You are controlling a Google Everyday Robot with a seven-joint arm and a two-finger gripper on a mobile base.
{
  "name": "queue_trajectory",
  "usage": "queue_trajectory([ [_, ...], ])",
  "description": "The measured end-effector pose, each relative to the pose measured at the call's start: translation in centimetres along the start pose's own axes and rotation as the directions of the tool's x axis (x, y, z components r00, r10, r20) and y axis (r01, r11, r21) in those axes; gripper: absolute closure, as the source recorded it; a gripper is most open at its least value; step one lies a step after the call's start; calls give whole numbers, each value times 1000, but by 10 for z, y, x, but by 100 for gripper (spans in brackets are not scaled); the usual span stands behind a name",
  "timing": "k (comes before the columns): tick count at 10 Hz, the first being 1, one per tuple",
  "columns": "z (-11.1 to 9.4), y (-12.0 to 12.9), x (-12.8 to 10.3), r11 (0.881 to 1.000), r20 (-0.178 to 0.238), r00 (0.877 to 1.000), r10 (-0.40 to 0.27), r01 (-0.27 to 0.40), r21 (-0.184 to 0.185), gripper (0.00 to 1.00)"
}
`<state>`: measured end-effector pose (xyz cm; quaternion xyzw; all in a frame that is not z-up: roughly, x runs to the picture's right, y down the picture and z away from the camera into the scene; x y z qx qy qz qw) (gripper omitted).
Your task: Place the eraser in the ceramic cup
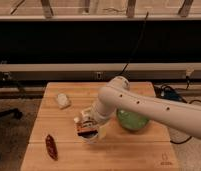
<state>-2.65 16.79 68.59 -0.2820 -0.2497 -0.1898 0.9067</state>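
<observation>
Across the pale wooden table (144, 150) our gripper (87, 128) hovers over the white ceramic cup (92, 136), jaws open; green bowl (131, 120) at three o'clock.

The light wooden butcher-block table (139, 152) carries four items. A crumpled white object (62, 101) lies near the rear-left corner. A dark red elongated packet (51, 146) lies near the front-left corner. A white ceramic cup (92, 135) stands at the centre, toward the front edge, under the gripper (87, 127). A green bowl (132, 120) sits right of centre.
</observation>
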Motion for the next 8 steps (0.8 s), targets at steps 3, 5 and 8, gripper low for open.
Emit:
queue_trajectory([
  [3, -13, -4, 1, 1000, -19, 1000, 12, -12, 25, 20],
  [5, -30, -3, 5, 998, -38, 999, 38, -37, 48, 20],
  [8, -34, 0, 9, 999, -32, 999, 34, -33, 41, 20],
])
